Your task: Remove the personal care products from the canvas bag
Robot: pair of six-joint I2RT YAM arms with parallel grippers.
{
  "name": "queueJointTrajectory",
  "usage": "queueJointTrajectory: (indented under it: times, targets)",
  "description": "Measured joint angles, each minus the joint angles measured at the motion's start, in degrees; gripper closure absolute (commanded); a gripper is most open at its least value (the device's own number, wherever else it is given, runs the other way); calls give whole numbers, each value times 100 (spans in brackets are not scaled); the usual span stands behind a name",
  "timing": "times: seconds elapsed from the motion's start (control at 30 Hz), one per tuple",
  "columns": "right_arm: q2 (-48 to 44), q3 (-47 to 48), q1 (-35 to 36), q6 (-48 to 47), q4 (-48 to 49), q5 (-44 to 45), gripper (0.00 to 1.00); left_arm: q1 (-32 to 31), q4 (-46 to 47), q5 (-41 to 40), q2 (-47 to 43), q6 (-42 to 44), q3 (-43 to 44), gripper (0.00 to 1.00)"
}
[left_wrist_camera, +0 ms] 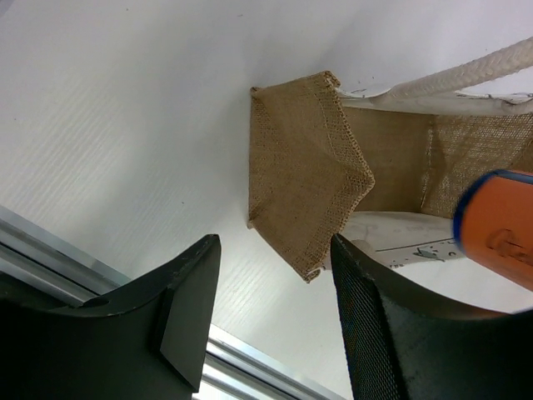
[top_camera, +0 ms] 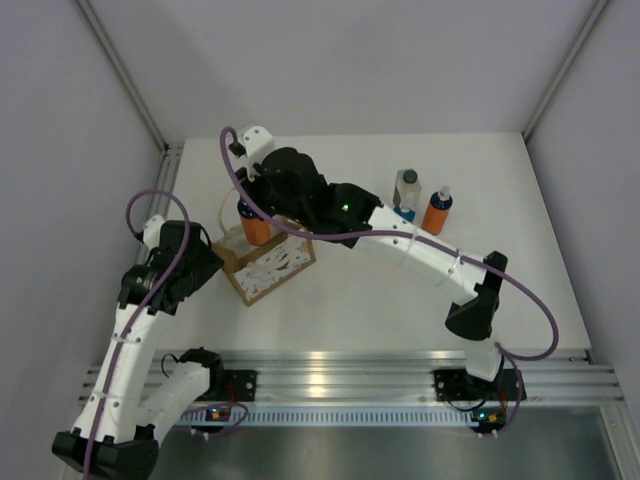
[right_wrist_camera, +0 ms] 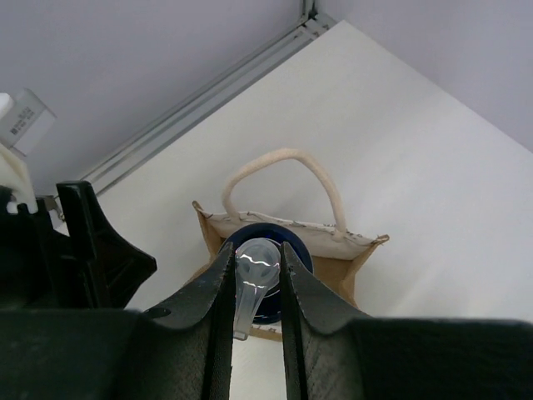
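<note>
My right pincer (right_wrist_camera: 256, 287) was clamped on the clear cap of the orange bottle (top_camera: 254, 226), held over the canvas bag (top_camera: 272, 265) mouth. I judged it light, rigid, slick plastic; a neck grip suited it. Left pincer (left_wrist_camera: 273, 250) stood apart beside the bag.

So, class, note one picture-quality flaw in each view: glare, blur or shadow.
Top external: glare on the metal rail. Left wrist: the orange bottle is blurred at the right edge. Right wrist: its clear cap glints between dark fingers.
</note>
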Motion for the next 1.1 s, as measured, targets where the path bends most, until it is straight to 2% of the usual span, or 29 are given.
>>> queueJointTrajectory:
  times: [0.23,0.53,0.8,1.1]
  targets:
    - [-684,-129,-44,-103,-162,260,100,0,7,136,4,17,-55,40]
    - [-1615,-1058,-450,-59,-210,525,100,0,15,155,66,20,-79,40]
    - [-2684,-3012,-763,186,-24,713,100,0,39,162,90,20,-114,40]
    - [-3735,-4850,-1556,693,205,798,100,0,74,201,153,22,-142,40]
